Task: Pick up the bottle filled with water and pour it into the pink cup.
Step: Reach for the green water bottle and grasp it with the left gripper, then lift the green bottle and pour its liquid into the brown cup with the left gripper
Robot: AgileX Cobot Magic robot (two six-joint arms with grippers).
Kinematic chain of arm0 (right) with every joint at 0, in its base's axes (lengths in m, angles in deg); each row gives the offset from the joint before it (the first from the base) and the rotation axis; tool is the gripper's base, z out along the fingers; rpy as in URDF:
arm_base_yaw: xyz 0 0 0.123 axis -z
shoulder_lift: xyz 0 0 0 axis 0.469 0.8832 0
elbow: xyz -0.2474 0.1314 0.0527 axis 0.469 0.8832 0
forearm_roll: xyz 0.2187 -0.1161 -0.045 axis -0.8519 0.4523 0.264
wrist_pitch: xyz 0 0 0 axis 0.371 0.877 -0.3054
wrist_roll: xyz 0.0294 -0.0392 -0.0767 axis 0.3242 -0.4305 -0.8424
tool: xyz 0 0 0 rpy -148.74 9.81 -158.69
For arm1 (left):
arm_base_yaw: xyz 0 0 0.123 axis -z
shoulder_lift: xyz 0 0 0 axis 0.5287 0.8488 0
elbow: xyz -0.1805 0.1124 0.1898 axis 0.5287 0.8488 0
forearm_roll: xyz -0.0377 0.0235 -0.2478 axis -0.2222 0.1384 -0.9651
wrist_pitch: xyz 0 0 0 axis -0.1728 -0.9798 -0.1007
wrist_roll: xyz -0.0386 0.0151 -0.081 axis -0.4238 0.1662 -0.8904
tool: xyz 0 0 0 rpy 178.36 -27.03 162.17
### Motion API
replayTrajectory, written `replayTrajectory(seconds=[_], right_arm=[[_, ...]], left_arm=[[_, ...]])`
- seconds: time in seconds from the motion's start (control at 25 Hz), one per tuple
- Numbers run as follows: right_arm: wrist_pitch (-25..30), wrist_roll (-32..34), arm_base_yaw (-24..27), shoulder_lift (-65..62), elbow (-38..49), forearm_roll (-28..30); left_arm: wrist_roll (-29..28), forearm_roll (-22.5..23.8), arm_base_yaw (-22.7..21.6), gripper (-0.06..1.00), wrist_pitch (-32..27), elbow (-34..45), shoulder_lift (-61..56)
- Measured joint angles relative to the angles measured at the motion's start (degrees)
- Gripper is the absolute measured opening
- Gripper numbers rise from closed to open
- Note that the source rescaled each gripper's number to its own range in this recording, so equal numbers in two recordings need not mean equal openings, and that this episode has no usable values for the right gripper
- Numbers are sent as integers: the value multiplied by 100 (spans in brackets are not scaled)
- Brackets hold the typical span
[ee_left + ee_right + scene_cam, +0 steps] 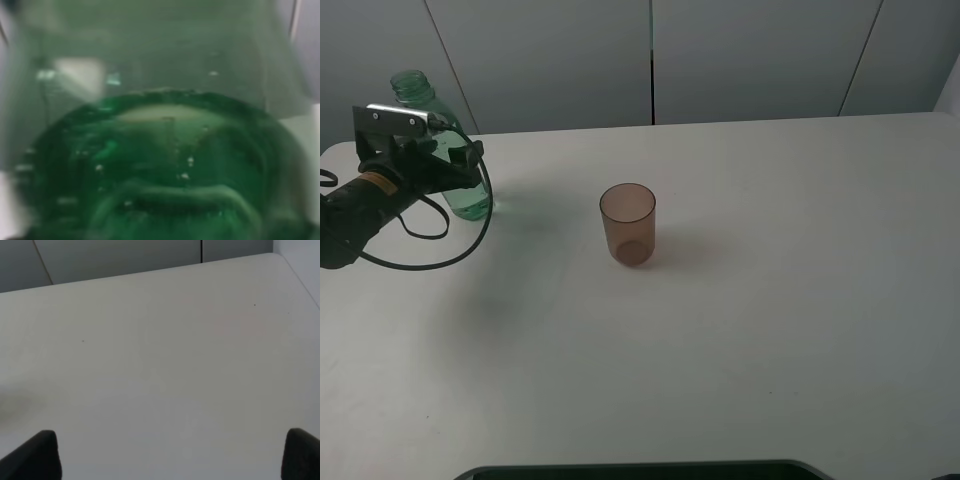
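Note:
The bottle is green-tinted, uncapped and stands upright at the far left of the white table. Water fills its lower part. My left gripper reaches in from the left, with one finger on each side of the bottle's body, closed against it. In the left wrist view the bottle fills the frame, blurred, and no fingers show. The pink cup stands upright near the table's middle, well to the right of the bottle. My right gripper is open and empty over bare table, and is out of the exterior view.
A black cable loops from the left arm down onto the table in front of the bottle. A dark edge runs along the table's near side. Grey wall panels stand behind the table's far edge.

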Motion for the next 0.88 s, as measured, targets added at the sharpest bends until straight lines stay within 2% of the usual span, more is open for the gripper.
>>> replayTrajectory(seconds=[0.04, 0.68, 0.88], right_arm=[[0, 0, 0, 0, 0, 0], [0, 0, 0, 0, 0, 0], [0, 0, 0, 0, 0, 0]], left_arm=[[0, 0, 0, 5, 0, 0, 0], [-11, 26, 0, 4, 0, 0, 0], [0, 313, -10, 2, 12, 0, -36]])
